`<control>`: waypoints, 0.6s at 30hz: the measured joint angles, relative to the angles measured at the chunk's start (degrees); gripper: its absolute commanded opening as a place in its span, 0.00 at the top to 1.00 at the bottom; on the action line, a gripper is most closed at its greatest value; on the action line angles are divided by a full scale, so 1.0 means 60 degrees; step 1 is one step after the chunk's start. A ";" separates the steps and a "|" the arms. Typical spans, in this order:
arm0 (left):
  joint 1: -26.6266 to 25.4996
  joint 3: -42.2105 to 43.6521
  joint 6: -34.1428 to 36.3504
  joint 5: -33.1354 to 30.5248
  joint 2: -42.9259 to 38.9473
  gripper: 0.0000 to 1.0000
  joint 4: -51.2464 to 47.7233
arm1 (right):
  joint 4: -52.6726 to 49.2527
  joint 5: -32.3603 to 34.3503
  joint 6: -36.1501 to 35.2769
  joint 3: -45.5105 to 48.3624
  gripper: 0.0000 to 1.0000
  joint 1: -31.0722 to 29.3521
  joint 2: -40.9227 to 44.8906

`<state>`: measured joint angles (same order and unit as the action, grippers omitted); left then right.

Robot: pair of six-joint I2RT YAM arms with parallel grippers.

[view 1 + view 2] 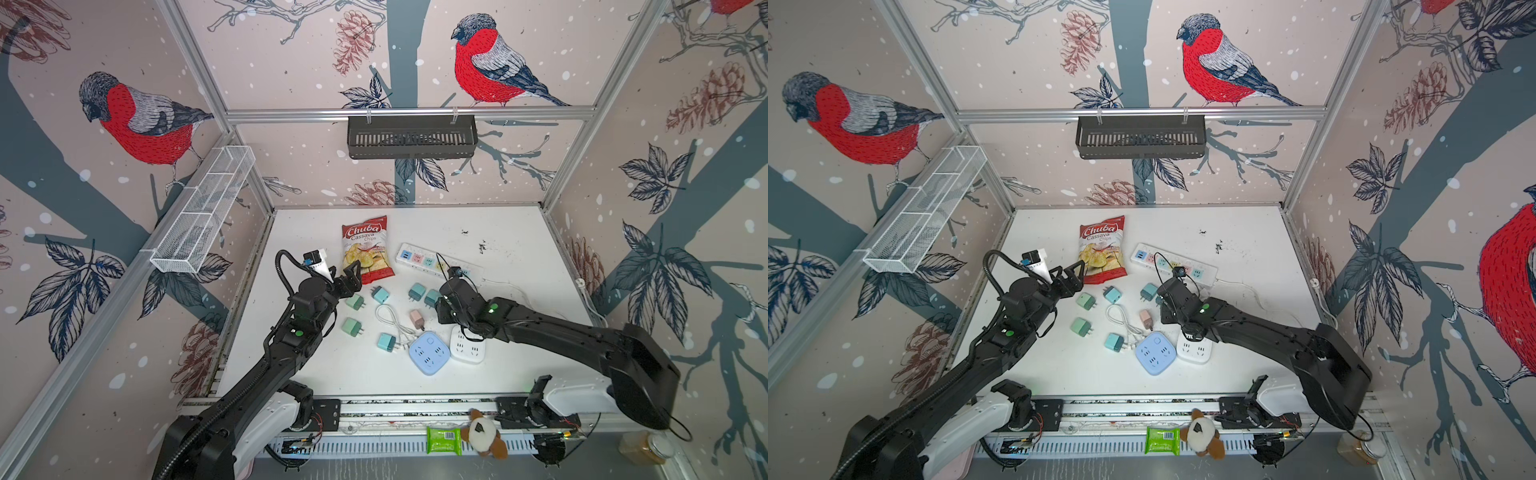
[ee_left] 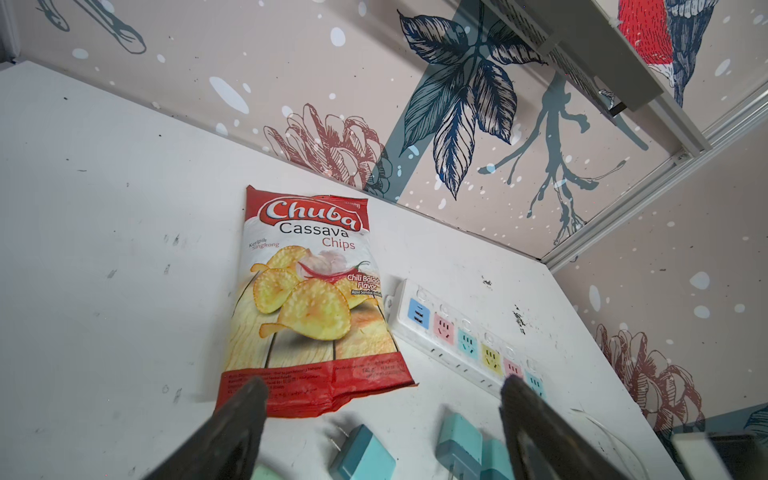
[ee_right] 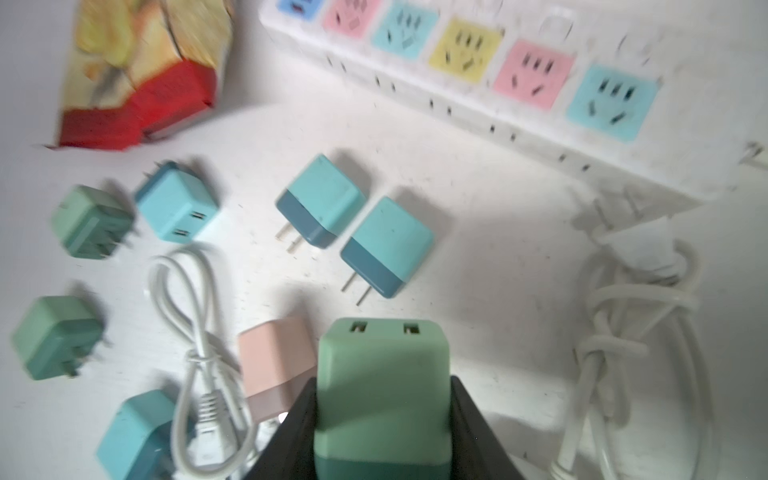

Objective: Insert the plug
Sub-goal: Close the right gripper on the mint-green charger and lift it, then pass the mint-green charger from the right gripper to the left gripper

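In the right wrist view my right gripper (image 3: 382, 388) is shut on a mint-green plug (image 3: 382, 399), which sits between the black fingers with its two USB ports facing away and its prongs hidden. It hangs above the table, short of the white power strip (image 3: 457, 83) with pastel sockets (image 1: 419, 258). In both top views the wrist hides those jaws and the plug. My left gripper (image 1: 353, 272) (image 2: 384, 388) stands open and holds nothing, at the lower edge of the chips bag (image 1: 368, 249) and above a teal plug (image 2: 365, 453).
Several loose plugs lie mid-table: teal (image 1: 380, 295), green (image 1: 352, 327), pink (image 1: 417, 319). A coiled white cable (image 1: 390, 320), a blue square socket block (image 1: 429, 353) and a white one (image 1: 468, 345) lie nearer the front. The strip's own cord (image 3: 623, 332) runs loose from its right end.
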<state>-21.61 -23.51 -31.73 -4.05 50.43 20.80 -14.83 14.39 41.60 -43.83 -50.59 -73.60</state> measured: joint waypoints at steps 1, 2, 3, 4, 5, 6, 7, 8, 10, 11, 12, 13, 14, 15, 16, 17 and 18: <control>0.0000 0.0080 0.0011 0.0018 -0.0102 0.12 0.0055 | 0.0015 0.0142 -0.0022 0.0058 0.87 -0.0033 0.0382; 0.0000 0.0138 0.0015 0.0153 -0.0200 0.13 0.0124 | 0.0051 0.0324 -0.0095 0.0146 0.87 -0.0066 0.0845; 0.0000 0.0160 0.0036 0.0233 -0.0259 0.13 0.0200 | 0.0178 0.0503 -0.0211 0.0277 0.87 -0.0106 0.1249; 0.0000 0.0164 0.0036 0.0328 -0.0288 0.14 0.0259 | 0.0339 0.0667 -0.0251 0.0463 0.87 -0.0124 0.1650; 0.0000 0.0164 0.0040 0.0488 -0.0310 0.15 0.0342 | 0.0550 0.0816 -0.0455 0.0736 0.89 -0.0153 0.2116; 0.0000 0.0164 0.0047 0.0630 -0.0310 0.17 0.0452 | 0.0856 0.0914 -0.0637 0.1082 0.89 -0.0189 0.2583; 0.0000 0.0164 0.0066 0.0790 -0.0306 0.19 0.0521 | 0.1151 0.0954 -0.0831 0.1399 0.89 -0.0229 0.2976; -0.0007 0.0160 0.0109 0.1100 -0.0288 0.21 0.0634 | 0.1435 0.0987 -0.1049 0.1756 0.90 -0.0288 0.3406; -0.0062 0.0142 0.0222 0.1643 -0.0240 0.22 0.0816 | 0.2124 0.0991 -0.1504 0.2408 0.92 -0.0426 0.4124; -0.0124 0.0120 0.0317 0.1876 -0.0233 0.22 0.0896 | 0.2415 0.0991 -0.1752 0.2692 0.93 -0.0506 0.4437; -0.0251 0.0066 0.0361 0.2091 -0.0229 0.23 0.0958 | 0.2656 0.0991 -0.1985 0.2914 0.93 -0.0590 0.4710; -0.0364 0.0000 0.0423 0.2222 -0.0229 0.24 0.0998 | 0.2772 0.1002 -0.2171 0.3056 0.94 -0.0659 0.4932; -0.0503 -0.0095 0.0543 0.2357 -0.0219 0.26 0.0980 | 0.2907 0.1060 -0.2375 0.3180 0.94 -0.0714 0.5195; -0.0645 -0.0215 0.0561 0.2466 -0.0186 0.28 0.0984 | 0.3042 0.1144 -0.2568 0.3289 0.94 -0.0758 0.5431; -0.0809 -0.0350 0.0637 0.2554 -0.0146 0.29 0.0969 | 0.3147 0.1217 -0.2739 0.3384 0.94 -0.0769 0.5617; -0.0976 -0.0510 0.0772 0.2616 -0.0095 0.29 0.0903 | 0.3304 0.1359 -0.2903 0.3534 0.94 -0.0783 0.5829; -0.1202 -0.0696 0.0874 0.2652 -0.0036 0.30 0.0889 | 0.3355 0.1494 -0.3049 0.3676 0.94 -0.0798 0.6003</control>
<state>-28.82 -27.68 -26.48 11.86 50.22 26.13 5.30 23.35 23.31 -21.78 -55.37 -37.58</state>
